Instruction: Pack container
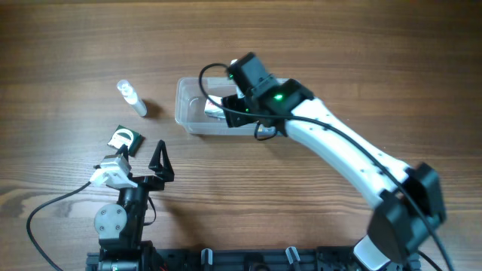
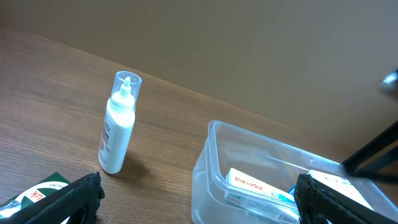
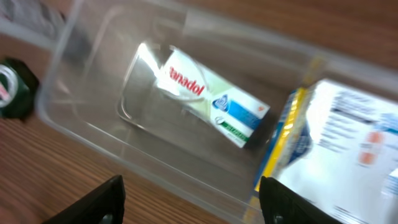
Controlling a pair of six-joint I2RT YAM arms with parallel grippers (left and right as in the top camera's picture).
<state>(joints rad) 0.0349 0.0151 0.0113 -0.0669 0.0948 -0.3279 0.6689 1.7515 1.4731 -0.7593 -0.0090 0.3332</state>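
Observation:
The container (image 1: pixel 188 113) is a clear plastic tub at the table's middle. It holds a white Panadol box (image 3: pixel 211 90), and a white box with a yellow and blue edge (image 3: pixel 336 137) leans at its right end. My right gripper (image 1: pixel 230 105) hangs over the tub, open and empty; its fingers (image 3: pixel 193 205) straddle the near wall. My left gripper (image 1: pixel 139 162) is open and empty, raised over the table to the tub's front left. In the left wrist view the gripper (image 2: pixel 199 208) faces the tub (image 2: pixel 211 174) and the Panadol box (image 2: pixel 258 186).
A small clear-capped white bottle (image 1: pixel 132 98) lies left of the tub and also shows in the left wrist view (image 2: pixel 118 124). A dark green box (image 1: pixel 124 139) lies next to the left gripper and shows in both wrist views (image 2: pixel 31 193) (image 3: pixel 12 87). The table is wood.

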